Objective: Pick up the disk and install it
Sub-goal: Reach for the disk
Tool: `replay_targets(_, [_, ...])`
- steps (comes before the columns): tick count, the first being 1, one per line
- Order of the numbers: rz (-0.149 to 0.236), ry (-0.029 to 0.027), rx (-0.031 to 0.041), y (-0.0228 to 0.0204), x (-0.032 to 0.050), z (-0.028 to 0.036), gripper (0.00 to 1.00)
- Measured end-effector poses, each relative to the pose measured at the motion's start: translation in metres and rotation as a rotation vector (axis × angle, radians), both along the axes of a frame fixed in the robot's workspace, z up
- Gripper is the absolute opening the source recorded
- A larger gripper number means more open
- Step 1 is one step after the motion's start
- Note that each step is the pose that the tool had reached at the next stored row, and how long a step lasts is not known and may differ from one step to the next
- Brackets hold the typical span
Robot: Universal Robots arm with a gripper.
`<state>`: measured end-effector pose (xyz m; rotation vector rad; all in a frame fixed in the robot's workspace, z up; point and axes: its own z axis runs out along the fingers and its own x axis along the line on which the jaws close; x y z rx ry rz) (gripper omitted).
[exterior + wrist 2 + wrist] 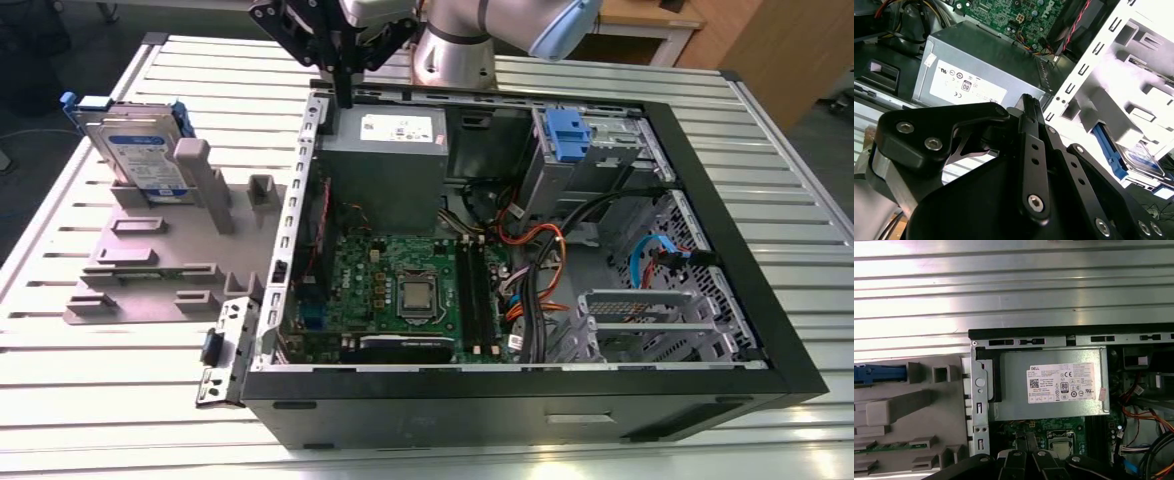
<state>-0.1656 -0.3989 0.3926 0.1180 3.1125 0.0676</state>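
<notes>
While the gripper hangs at top centre of the exterior view, by the back rim of the open computer case, its fingers are pressed together w/ nothing between them. Second wrist view agrees: gripper fingers meet in one tip, pointing toward the grey power supply. In the first wrist view that power supply lies beyond the gripper.

Disk stands upright on edge in the grey stand at the exterior view's upper left, label facing the camera, blue rails round it. Stand sits on the ribbed metal table, just beside the case. Gripper & disk are apart, no contact. In the first wrist view the disk shows as a blue rail edge in the stand; in the second wrist view the disk sits beyond the case wall.

Inside the case: green board at centre, blue clip in the drive bay, upper right of centre.
</notes>
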Motion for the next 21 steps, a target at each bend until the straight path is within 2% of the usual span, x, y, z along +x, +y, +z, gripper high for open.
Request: replay_targets(21, [0.000, 0.0000, 0.0000, 0.0000, -0.0053, -0.0003, 0.11])
